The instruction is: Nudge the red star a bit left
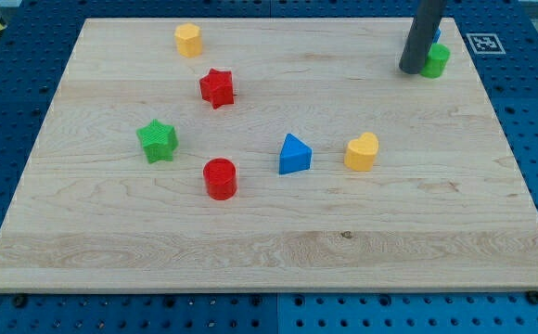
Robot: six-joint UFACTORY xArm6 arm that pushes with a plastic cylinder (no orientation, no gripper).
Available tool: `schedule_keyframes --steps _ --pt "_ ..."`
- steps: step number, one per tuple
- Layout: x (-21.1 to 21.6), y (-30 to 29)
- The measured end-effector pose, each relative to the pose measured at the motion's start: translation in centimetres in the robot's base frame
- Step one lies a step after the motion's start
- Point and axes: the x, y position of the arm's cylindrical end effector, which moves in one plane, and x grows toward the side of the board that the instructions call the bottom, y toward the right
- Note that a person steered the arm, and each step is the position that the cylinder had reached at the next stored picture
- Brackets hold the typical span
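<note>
The red star (217,88) lies on the wooden board (269,241) in the upper left part of the view. My tip (410,70) rests on the board near the view's top right, far to the right of the red star. It stands just left of a green block (436,61), close to it or touching it. A small bit of a blue block (437,35) shows behind the rod.
A yellow hexagonal block sits above the red star. A green star (158,141) is at the left, a red cylinder (220,179) below the red star, a blue triangular block (294,155) and a yellow heart-like block (363,151) near the middle.
</note>
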Motion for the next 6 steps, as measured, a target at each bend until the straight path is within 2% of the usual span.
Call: schedule_keyframes --steps 1,3,4,6 --pt "0.7 -4.1" --pt "3.2 -21.4" --pt "0.6 -28.1" --pt "-1.2 -40.1"
